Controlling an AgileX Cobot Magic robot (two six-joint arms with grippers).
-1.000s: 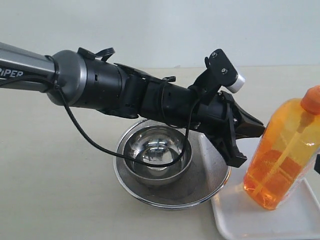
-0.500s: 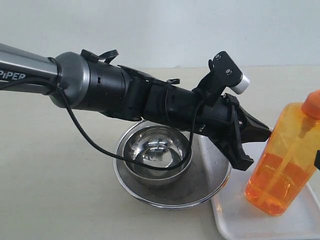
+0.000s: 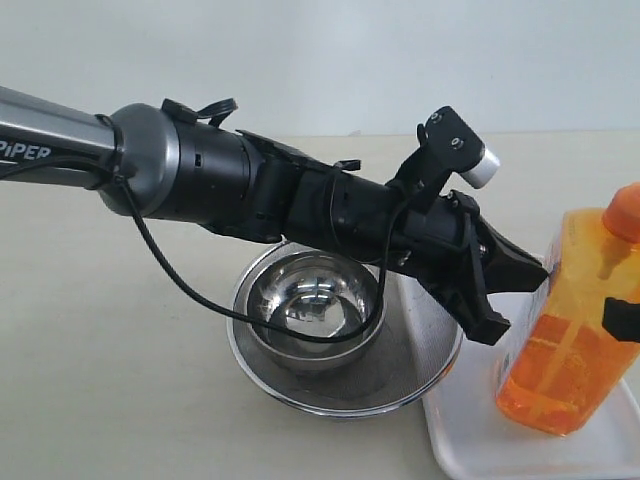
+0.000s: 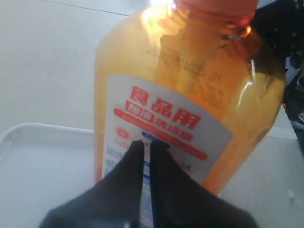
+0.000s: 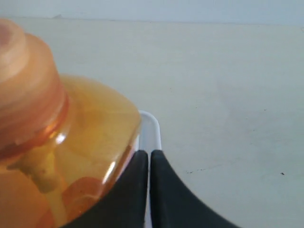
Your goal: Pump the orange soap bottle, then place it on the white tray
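orange soap bottle (image 3: pixel 570 330) upright on white tray (image 3: pixel 470 440), left pincer (image 4: pixel 146 142) and right pincer (image 5: pixel 145 153) closed

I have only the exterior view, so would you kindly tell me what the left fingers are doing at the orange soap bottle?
Observer: The left wrist view shows the left gripper with its fingers pressed together, tips pointing at the label of the orange soap bottle.
Operator: Thank you. My frame cuts off the right gripper; is it open?
Observer: No, the right wrist view shows the right gripper shut, its tips beside the bottle's shoulder, with the white tray rim just beyond.
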